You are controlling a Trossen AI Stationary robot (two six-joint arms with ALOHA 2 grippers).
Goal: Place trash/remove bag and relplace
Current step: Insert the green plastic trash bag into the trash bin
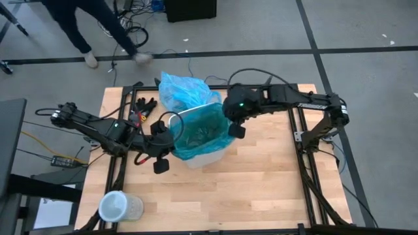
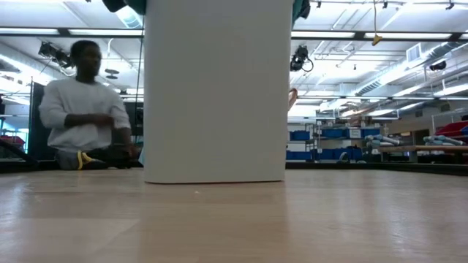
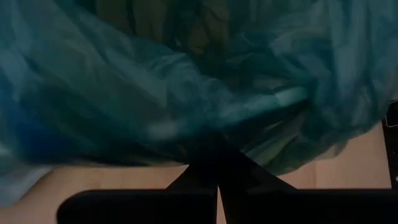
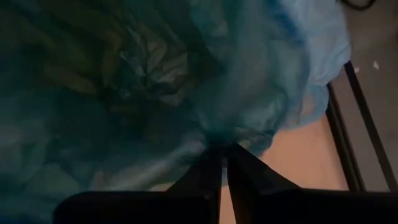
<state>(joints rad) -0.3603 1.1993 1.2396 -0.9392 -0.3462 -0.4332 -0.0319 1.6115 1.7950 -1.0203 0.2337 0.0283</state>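
Observation:
A white bin point(image 1: 204, 158) stands mid-table, lined with a darker teal-green plastic bag point(image 1: 199, 130) whose rim folds out over the bin's top edge. The light sky-blue bag point(image 1: 183, 88) lies bunched on the table against the bin's far side. My left gripper point(image 1: 174, 135) is at the bin's left rim, shut on the teal-green bag point(image 3: 186, 93). My right gripper point(image 1: 226, 124) is at the bin's right rim, shut on the same bag point(image 4: 186, 93). I cannot make out the trash in any view. My left gripper pinches the teal-green bag's gathered rim point(image 3: 219, 149) between its two fingers, at the bin's left side. The fingers slant down from the table's left. The plastic spreads away from them in folds. My right gripper pinches the teal-green bag's rim edge point(image 4: 225, 144) between its two fingers, at the bin's right side. The fingers slant down from the table's right. How many layers are caught, I cannot tell.
Black gloves point(image 1: 145, 104) lie at the far left by the bin. A clear round container point(image 1: 119, 207) stands at the near left corner. A person point(image 1: 91, 26) moves beyond the table's far edge. The near right of the wooden table point(image 1: 274, 189) has bare room.

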